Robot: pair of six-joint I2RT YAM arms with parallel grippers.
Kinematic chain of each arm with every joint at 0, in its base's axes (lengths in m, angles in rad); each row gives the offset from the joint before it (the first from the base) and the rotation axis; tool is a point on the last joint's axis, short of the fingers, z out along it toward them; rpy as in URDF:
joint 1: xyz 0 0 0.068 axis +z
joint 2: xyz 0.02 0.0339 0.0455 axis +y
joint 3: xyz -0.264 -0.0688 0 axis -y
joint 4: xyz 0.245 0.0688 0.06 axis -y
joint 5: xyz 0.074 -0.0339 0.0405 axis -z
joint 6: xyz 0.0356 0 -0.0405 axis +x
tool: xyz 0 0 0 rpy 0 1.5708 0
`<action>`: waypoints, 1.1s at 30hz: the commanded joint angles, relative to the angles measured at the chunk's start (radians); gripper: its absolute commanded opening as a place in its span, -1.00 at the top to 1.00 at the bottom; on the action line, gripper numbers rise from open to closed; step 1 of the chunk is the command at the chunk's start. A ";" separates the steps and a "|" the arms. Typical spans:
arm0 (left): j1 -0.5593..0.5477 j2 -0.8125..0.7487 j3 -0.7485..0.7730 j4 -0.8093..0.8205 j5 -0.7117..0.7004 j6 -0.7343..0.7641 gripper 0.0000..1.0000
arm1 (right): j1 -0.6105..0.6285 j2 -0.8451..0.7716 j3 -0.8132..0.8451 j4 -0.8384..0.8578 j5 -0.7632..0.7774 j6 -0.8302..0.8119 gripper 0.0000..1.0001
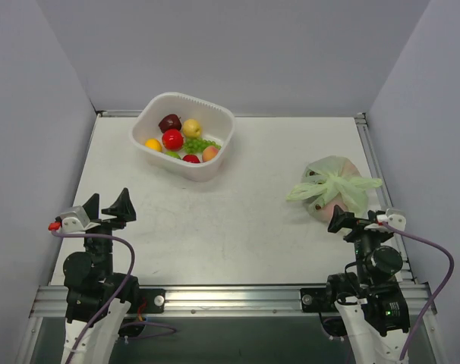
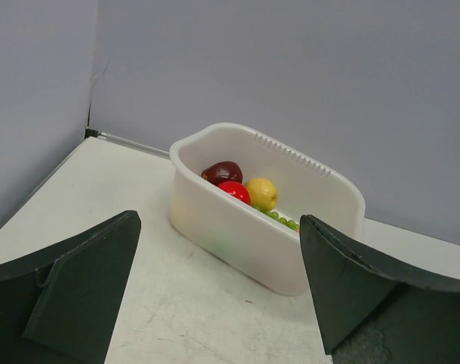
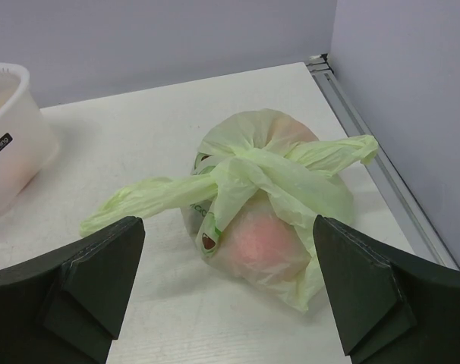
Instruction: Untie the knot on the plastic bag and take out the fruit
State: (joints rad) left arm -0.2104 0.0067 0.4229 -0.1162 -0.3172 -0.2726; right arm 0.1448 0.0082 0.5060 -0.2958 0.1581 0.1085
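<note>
White bench (image 1: 237, 227): plastic bag (image 1: 332, 189) right of white basket (image 1: 215, 163), knot (image 3: 249, 171) tied. Left gripper (image 2: 218, 218) and right gripper (image 3: 226, 220) fingers apart, empty.

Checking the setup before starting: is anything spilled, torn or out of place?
Nothing stands out. The plastic bag sits tied, no tear showing, on the table; the white basket stands upright, nothing spilled beside it.

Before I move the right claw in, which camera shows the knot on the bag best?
The right wrist view: the knot sits centre frame, close, with both tails spread out. The top external view shows the knot small, from above. The left wrist view misses it, showing only the white basket.
</note>
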 commanded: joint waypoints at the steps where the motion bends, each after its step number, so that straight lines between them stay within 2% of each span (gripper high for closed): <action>1: -0.003 -0.111 0.010 -0.003 -0.023 -0.010 -0.95 | -0.004 -0.209 0.028 0.029 0.029 0.007 -1.00; 9: -0.004 -0.065 0.042 -0.094 -0.025 -0.095 -0.95 | -0.008 -0.194 0.052 0.014 0.072 0.046 -1.00; 13: -0.006 -0.010 0.085 -0.241 -0.039 -0.137 -0.95 | -0.008 -0.133 0.089 -0.028 0.087 0.075 -1.00; 16: -0.012 0.061 0.120 -0.324 -0.026 -0.157 -0.95 | -0.007 0.025 0.192 -0.104 0.109 0.095 -1.00; 21: -0.015 0.191 0.152 -0.378 0.078 -0.154 -0.95 | -0.002 0.355 0.391 -0.256 0.195 0.177 -1.00; 23: -0.015 0.228 0.154 -0.379 0.110 -0.145 -0.95 | -0.004 0.491 0.433 -0.305 0.239 0.239 -1.00; 24: -0.015 0.260 0.155 -0.379 0.136 -0.142 -0.95 | -0.005 0.539 0.495 -0.386 0.268 0.314 -1.00; 26: -0.015 0.286 0.155 -0.378 0.165 -0.142 -0.95 | -0.008 0.667 0.545 -0.452 0.248 0.350 -1.00; 29: -0.015 0.317 0.155 -0.376 0.191 -0.142 -0.95 | -0.013 0.800 0.574 -0.453 0.267 0.405 -1.00; 33: -0.038 0.308 0.152 -0.378 0.182 -0.132 -0.95 | -0.141 0.955 0.580 -0.370 0.194 0.418 -1.00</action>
State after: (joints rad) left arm -0.2295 0.3267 0.5434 -0.5003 -0.1619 -0.4145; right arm 0.0875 0.8860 1.0554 -0.6704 0.3637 0.4641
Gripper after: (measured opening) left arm 0.975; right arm 0.999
